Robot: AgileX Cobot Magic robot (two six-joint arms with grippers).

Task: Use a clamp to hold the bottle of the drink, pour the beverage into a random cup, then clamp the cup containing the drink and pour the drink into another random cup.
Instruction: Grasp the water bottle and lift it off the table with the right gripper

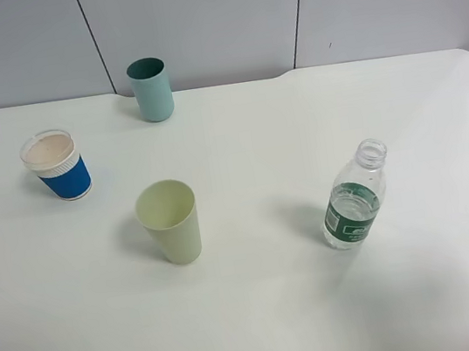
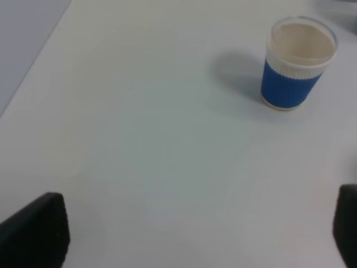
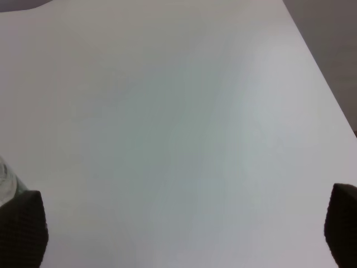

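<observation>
White bench (image 1: 266, 330) lies nearest us and carries everything, so we size the scene down from it. Next come the two tools, neither visible from the high camera. The right tool (image 3: 183, 226) shows only two dark fingertips at opposite edges of its wrist view, spread wide with nothing but bench between them. The left tool (image 2: 189, 229) is likewise wide apart and empty-handed. Of the things set out, the bottle is tallest; the pale yellow-green cup (image 1: 171, 220) stands upright on the left arm's side of the bottle (image 1: 354, 197), well apart from it and about level with it. That bottle, capless and upright with its long axis vertical, stands on the right arm's side of the bench, so we judge the right tool the nearer one. A clear sliver just beside one right fingertip is probably the bottle, which would put it outside the gap, not within it. We judge the tool must shift sideways toward that finger and close in level around the labelled middle. Farther back from the bottle stands the teal cup (image 1: 151, 89), and farthest from it the short blue cup (image 1: 58, 166).
</observation>
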